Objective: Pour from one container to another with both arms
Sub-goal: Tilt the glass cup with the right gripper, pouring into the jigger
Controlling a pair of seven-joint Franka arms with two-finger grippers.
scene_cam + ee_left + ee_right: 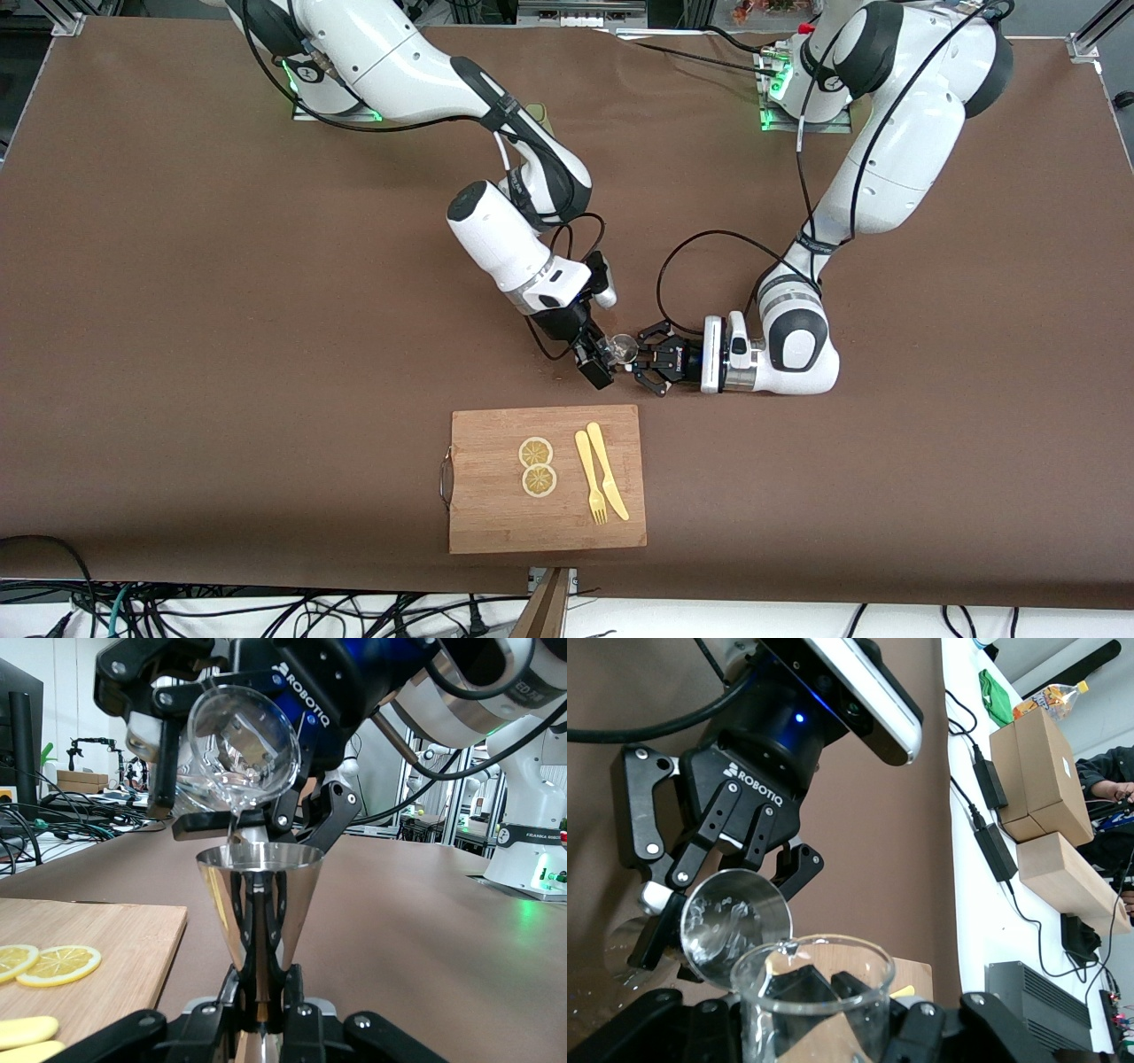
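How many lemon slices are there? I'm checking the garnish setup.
2, both on the cutting board: one lemon slice touching another nearer the front camera, beside the fork.

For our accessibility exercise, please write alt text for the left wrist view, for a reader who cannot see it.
A tilted clear glass beaker, gripped by the right gripper, pours a thin stream of liquid into a shiny metal cone-shaped jigger held upright by the left gripper. Beside them, a wooden cutting board carries lemon slices on the brown table.
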